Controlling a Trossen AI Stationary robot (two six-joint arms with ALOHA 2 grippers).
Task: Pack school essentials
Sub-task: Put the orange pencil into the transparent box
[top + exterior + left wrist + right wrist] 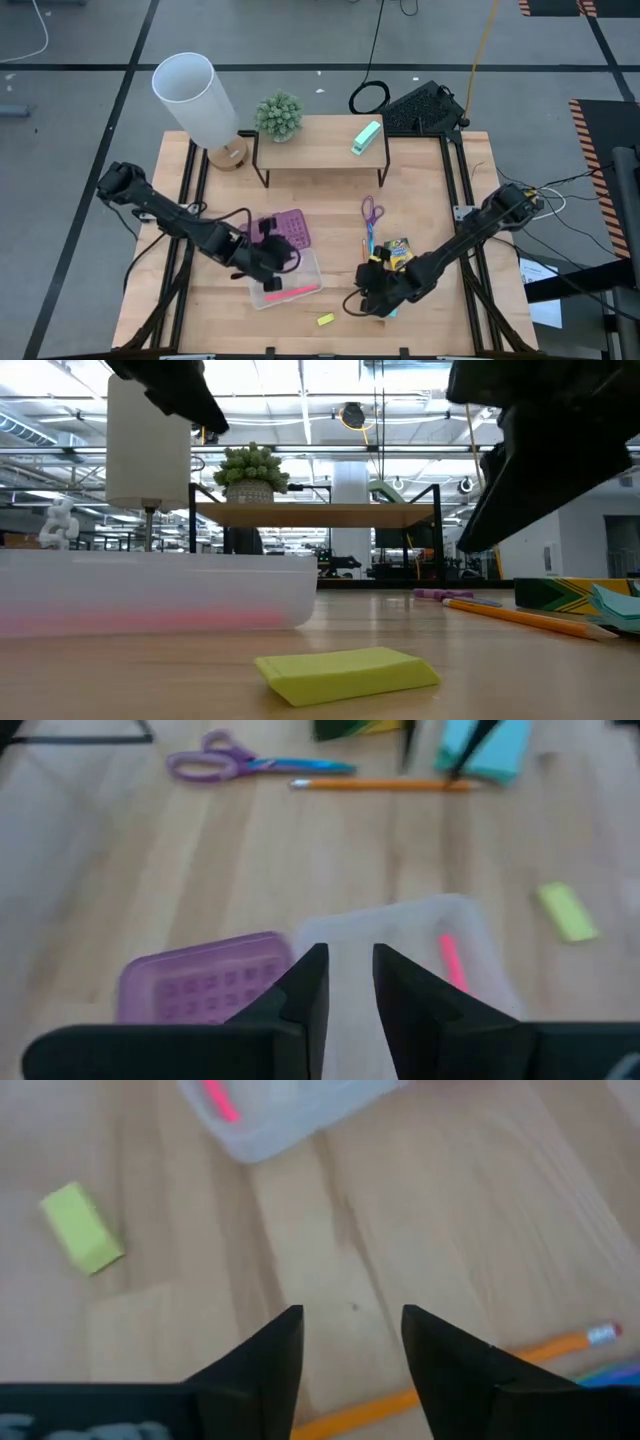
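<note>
My right end effector (pixel 350 1370) apart, empty, above orange pencil (pixel 440 1380). Left end effector (pixel 348 985) nearly together over case (pixel 400 935). Risk: pencil rolls off-grip, skids across desk (pixel 150 1340).

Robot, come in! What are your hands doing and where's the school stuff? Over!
Left gripper open over clear case, pink pencil inside. Right gripper open above orange pencil. Yellow eraser, scissors on table. Nothing blocking.

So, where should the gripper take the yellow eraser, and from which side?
The yellow eraser lies flat and alone on the table, near the open right gripper. Probably best to come straight down from above and close the fingers across its two long sides, at the middle, since that width is the narrower one.
</note>
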